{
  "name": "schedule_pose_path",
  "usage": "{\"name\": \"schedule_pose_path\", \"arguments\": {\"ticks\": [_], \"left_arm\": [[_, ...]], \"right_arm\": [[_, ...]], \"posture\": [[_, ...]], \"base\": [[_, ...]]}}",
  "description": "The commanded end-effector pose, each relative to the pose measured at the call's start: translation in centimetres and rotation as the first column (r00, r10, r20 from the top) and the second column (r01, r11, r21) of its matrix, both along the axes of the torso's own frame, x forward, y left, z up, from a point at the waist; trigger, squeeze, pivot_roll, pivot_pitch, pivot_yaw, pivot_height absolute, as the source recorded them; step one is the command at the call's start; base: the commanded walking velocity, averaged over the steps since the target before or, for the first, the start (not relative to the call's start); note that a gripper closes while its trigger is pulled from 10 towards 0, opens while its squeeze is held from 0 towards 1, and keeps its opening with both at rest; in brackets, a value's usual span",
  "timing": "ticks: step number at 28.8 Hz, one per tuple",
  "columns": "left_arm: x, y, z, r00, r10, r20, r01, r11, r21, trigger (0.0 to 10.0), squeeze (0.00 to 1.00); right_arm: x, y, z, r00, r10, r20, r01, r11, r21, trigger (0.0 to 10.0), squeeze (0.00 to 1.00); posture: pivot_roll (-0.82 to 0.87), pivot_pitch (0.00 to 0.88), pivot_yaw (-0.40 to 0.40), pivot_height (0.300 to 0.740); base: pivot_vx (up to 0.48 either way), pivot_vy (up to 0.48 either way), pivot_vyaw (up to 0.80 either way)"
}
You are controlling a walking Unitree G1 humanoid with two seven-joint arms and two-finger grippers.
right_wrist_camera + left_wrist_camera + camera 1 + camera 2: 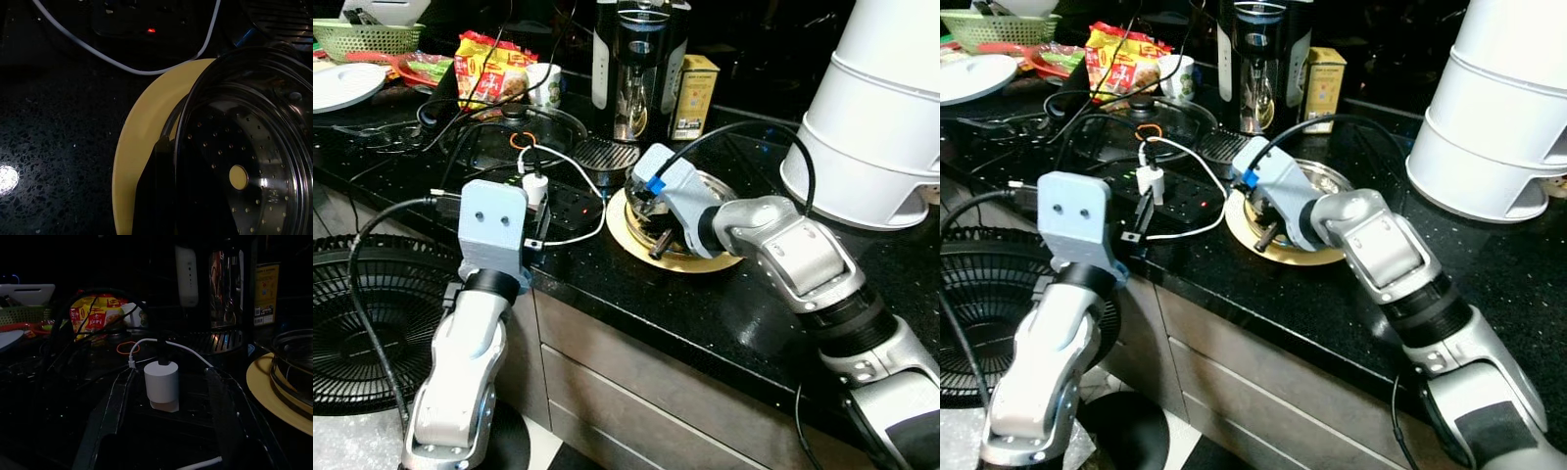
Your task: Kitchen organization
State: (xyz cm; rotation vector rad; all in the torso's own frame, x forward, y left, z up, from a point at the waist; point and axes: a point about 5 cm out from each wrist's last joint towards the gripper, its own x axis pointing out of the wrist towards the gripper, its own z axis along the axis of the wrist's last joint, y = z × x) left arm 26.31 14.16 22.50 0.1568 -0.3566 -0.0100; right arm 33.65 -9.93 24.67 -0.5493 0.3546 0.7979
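Right hand (651, 217) seemingly grips perforated steel steamer (244, 161) on round yellow plate (134, 142).

almost nothing can be read. the yellow and red crinkled plastic snack packets (96, 316) at the back of the black speckled stone counter (724, 313) carry red lettering, too small and blurred to spell out. the tall yellow cardboard box (693, 96) beside the black and chrome coffee machine (641, 69) bears a white printed label with a barcode (265, 318), its print too fine to make out.
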Motion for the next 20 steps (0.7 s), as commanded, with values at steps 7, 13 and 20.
{"name": "schedule_pose_path", "arguments": {"ticks": [7, 13, 20], "left_arm": [[0.5, -0.7, -0.5, 0.998, -0.043, -0.036, 0.043, 0.999, -0.011, 10.0, 0.00], [0.5, -0.8, -0.4, 0.998, -0.056, -0.034, 0.056, 0.998, -0.007, 10.0, 0.00], [0.6, -1.1, -0.4, 0.996, -0.075, -0.037, 0.075, 0.997, -0.002, 10.0, 0.00]], "right_arm": [[2.1, -1.3, 3.2, 0.964, -0.167, 0.208, 0.122, 0.969, 0.214, 0.0, 0.00], [1.4, -1.4, 4.7, 0.957, -0.151, 0.248, 0.054, 0.932, 0.359, 0.0, 0.00], [1.5, -2.5, 4.7, 0.948, -0.175, 0.266, 0.064, 0.923, 0.378, 0.0, 0.00]], "posture": [[0.06, 0.000, -0.073, 0.740], [0.06, 0.000, -0.074, 0.740], [0.06, 0.000, -0.070, 0.740]], "base": [[0.000, 0.000, 0.00], [0.000, 0.000, 0.00], [0.000, 0.000, 0.00]]}}
